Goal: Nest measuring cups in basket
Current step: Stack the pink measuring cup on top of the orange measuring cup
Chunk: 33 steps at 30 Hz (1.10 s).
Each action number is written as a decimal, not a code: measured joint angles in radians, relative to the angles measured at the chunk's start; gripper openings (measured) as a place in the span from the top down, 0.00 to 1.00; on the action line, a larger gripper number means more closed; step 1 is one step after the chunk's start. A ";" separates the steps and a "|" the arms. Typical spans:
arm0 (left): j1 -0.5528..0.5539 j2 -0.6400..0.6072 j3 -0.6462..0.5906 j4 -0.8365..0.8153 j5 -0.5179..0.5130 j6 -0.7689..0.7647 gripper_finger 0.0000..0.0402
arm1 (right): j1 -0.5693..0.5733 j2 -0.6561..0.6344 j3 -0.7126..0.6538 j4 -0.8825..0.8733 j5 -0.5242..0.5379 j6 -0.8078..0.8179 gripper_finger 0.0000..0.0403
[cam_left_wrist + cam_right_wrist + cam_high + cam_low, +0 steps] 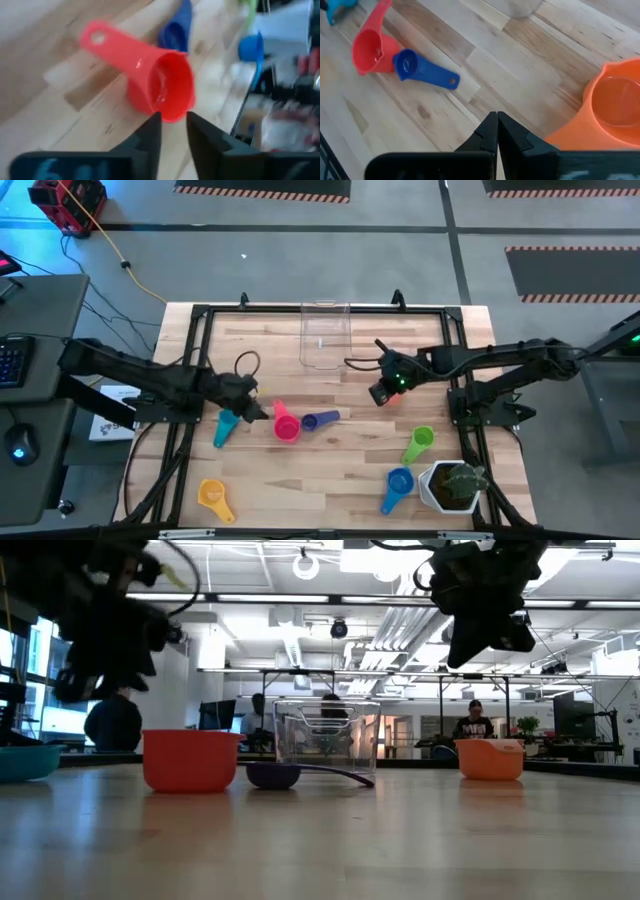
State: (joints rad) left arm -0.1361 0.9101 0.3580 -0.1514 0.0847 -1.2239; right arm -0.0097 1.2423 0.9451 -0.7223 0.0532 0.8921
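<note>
My left gripper is at the left of the table, its fingers a little apart, above and to the left of the pink cup, which stands on its base. The teal cup sits left of it and the purple cup right of it. My right gripper hangs shut above the table, beside an orange cup. The clear basket stands at the far middle with no cup in it. My left gripper's fingertips are in the air, higher than the pink cup and to its left, coming in at a downward slant from the table's left. They do not touch it. The cup rests on the table.
A green cup and a blue cup lie at the near right, next to a white pot with a plant. A yellow cup lies at the near left. Bare wood lies between the cups and the basket.
</note>
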 joint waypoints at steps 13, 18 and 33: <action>-0.017 0.082 -0.150 0.250 -0.207 -0.307 0.43 | -0.039 0.000 0.000 0.024 0.023 -0.018 1.00; -0.017 0.171 -0.149 0.339 -0.225 -0.333 0.43 | -0.055 0.000 0.000 0.051 0.029 -0.025 1.00; 0.014 0.330 -0.149 0.571 -0.228 -0.352 0.43 | -0.076 0.000 0.000 0.054 0.035 -0.048 1.00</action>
State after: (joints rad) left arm -0.1223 1.2400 0.2085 0.4201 -0.1435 -1.5760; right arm -0.0853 1.2427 0.9451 -0.6682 0.0885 0.8444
